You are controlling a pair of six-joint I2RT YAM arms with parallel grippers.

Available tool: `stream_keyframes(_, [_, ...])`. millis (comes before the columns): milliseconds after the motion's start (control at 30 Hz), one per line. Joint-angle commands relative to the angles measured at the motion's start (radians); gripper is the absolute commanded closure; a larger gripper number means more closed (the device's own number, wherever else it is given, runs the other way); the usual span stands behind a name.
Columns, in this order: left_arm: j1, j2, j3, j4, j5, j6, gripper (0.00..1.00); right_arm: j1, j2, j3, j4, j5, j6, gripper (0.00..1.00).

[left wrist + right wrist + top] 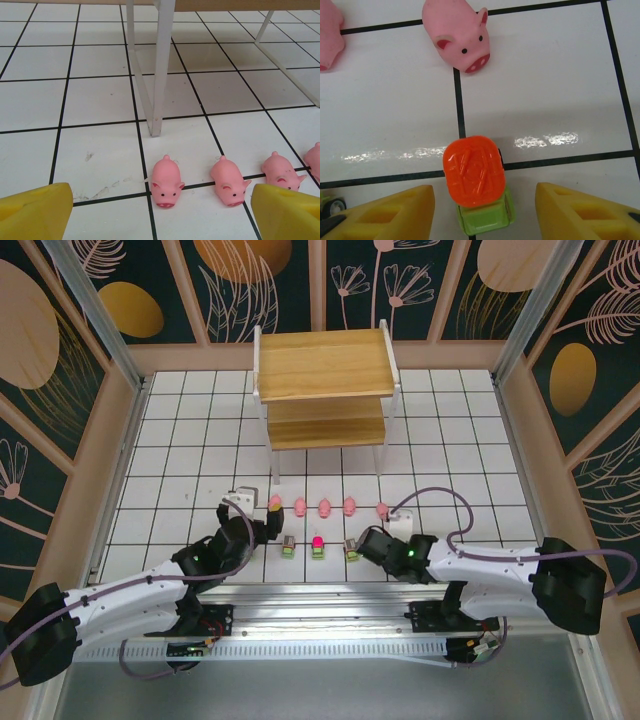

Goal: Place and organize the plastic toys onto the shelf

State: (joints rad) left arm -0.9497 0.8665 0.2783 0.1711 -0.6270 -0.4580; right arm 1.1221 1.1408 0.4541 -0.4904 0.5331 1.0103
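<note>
The shelf [325,380] stands at the back of the tiled table, both wooden boards bare. A row of several pink pigs [324,508] lies in front of it. Closer to the arms sit three small blocky toys [318,545]. My left gripper [160,220] is open just short of the leftmost pig [166,181], with more pigs [229,180] to its right. My right gripper [485,215] is open around an orange-topped toy with a green base [475,172]. Its yellow fingers [385,215] leave a gap on both sides of the toy.
The shelf's white legs [162,65] stand just beyond the pigs. In the right wrist view a pig [457,32] lies past the orange toy, and another small wheeled toy [330,204] sits at the left edge. Raised wooden walls [120,430] ring the table.
</note>
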Motion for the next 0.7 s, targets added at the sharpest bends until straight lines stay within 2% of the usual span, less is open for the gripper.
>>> stream_keyframes(0, [-0.006, -0.009, -0.006, 0.008, -0.009, -0.013, 0.08, -0.017, -0.007, 0.006, 0.032, -0.011, -0.053, 0.46])
stream_keyframes(267, [-0.006, 0.007, -0.001, 0.008, -0.013, -0.016, 0.08, -0.045, 0.031, 0.011, 0.055, -0.048, -0.1, 0.54])
stream_keyframes(667, [-0.006, 0.037, 0.01, 0.011, 0.002, -0.008, 0.08, -0.056, 0.065, 0.012, 0.054, -0.086, -0.102, 0.59])
